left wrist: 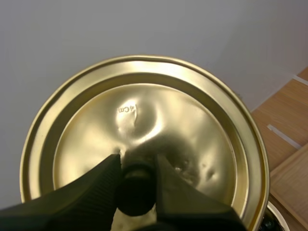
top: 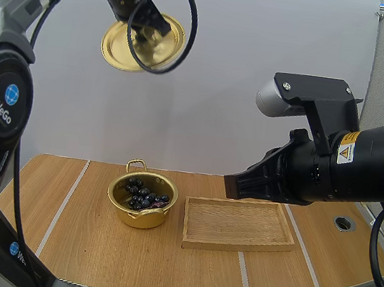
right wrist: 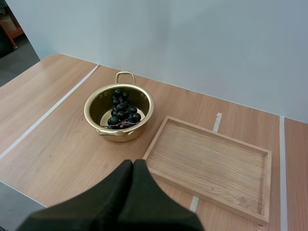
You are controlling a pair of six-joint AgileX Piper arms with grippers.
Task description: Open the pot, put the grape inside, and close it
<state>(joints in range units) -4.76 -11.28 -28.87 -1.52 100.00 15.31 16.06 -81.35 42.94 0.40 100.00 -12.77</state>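
The left gripper (left wrist: 137, 162) is held high above the table (right wrist: 62, 144), its two black fingers clamped on the black knob (left wrist: 137, 192) of the golden lid (left wrist: 144, 110). The lid hangs tilted from that grip, well clear of the pot. In the left wrist view its dented, shiny face fills the space just beyond the fingertips, with a small stamped mark near the middle.

The pot (right wrist: 120, 136) stands uncovered on the wooden table, to the left of the wooden tray (right wrist: 211, 163) and just beside it without touching. It is golden, with one looped handle at the far rim and another at the near rim. The bunch of grapes (right wrist: 122, 111) lies inside it – dark berries heaped on the bottom, a reddish stem showing at the near side.

The right gripper (right wrist: 133, 166) hovers above the table's near part, in front of the pot and the tray. Its fingers are pressed together into one dark wedge and hold nothing. In the high view the right arm reaches in from the right, and its fingertips sit above the tray's far left corner – apart from both the tray and the pot.
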